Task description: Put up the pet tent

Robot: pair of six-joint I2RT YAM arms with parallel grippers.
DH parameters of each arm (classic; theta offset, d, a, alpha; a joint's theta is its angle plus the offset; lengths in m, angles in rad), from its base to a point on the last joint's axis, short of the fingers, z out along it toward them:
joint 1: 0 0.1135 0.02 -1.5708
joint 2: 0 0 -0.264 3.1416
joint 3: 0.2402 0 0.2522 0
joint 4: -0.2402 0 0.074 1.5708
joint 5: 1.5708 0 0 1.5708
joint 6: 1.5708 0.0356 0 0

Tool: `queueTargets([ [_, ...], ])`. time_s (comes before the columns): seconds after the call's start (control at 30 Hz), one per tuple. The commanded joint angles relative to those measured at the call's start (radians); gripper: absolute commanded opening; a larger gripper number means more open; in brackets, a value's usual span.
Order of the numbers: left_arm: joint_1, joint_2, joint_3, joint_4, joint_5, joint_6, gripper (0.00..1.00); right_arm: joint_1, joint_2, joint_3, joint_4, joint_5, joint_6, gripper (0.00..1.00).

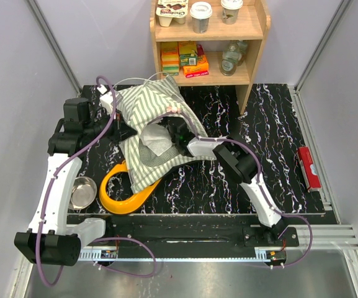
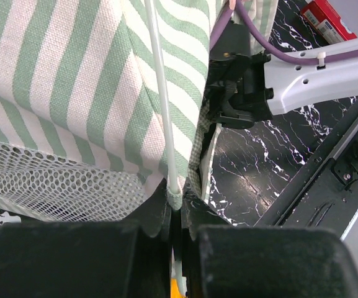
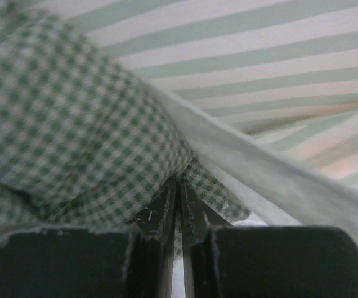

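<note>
The place is a robotics lab test cell, not a lived-in room. Plain pale walls (image 1: 104,37) hang inside aluminium profile posts (image 1: 56,46), closing in a black marbled table (image 1: 278,180). Two white-and-black robot arms (image 1: 51,186) are bolted to a metal rail (image 1: 191,251) at its near edge, with purple cables (image 1: 61,180) looping loose along them. Household goods are laid out like props: a small wooden shelf (image 1: 253,71) holds lidded cups (image 1: 200,15) and snack boxes (image 1: 194,62), and a pet tent (image 1: 151,102), a steel bowl (image 1: 82,191) and a yellow bowl holder (image 1: 120,198) lie on the tabletop.
</note>
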Motion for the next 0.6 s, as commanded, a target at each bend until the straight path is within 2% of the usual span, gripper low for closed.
queueTargets([
  [0.0, -0.003, -0.038, 0.028, -0.002, 0.071, 0.024, 0.0, -0.05, 0.046, 0.053, -0.269, 0.024, 0.107, 0.11],
  [0.07, -0.003, -0.038, 0.028, -0.002, 0.071, 0.023, 0.0, -0.05, 0.043, 0.036, -0.32, 0.016, 0.142, 0.11],
  [0.13, -0.003, -0.032, 0.027, -0.001, 0.059, 0.018, 0.0, -0.044, 0.014, -0.009, -0.282, 0.03, 0.168, 0.13],
  [0.3, -0.003, -0.032, -0.001, 0.059, -0.001, -0.043, 0.0, 0.014, -0.15, -0.183, -0.141, 0.03, 0.178, 0.24],
  [0.4, -0.005, -0.025, -0.01, 0.101, -0.036, -0.089, 0.0, 0.071, -0.233, -0.271, -0.035, 0.045, 0.15, 0.38],
  [0.47, -0.009, -0.023, -0.009, 0.119, -0.062, -0.094, 0.0, 0.095, -0.274, -0.323, -0.018, 0.018, 0.164, 0.48],
  [0.57, -0.012, -0.02, -0.009, 0.144, -0.098, -0.133, 0.0, 0.122, -0.332, -0.392, 0.026, -0.019, 0.21, 0.59],
])
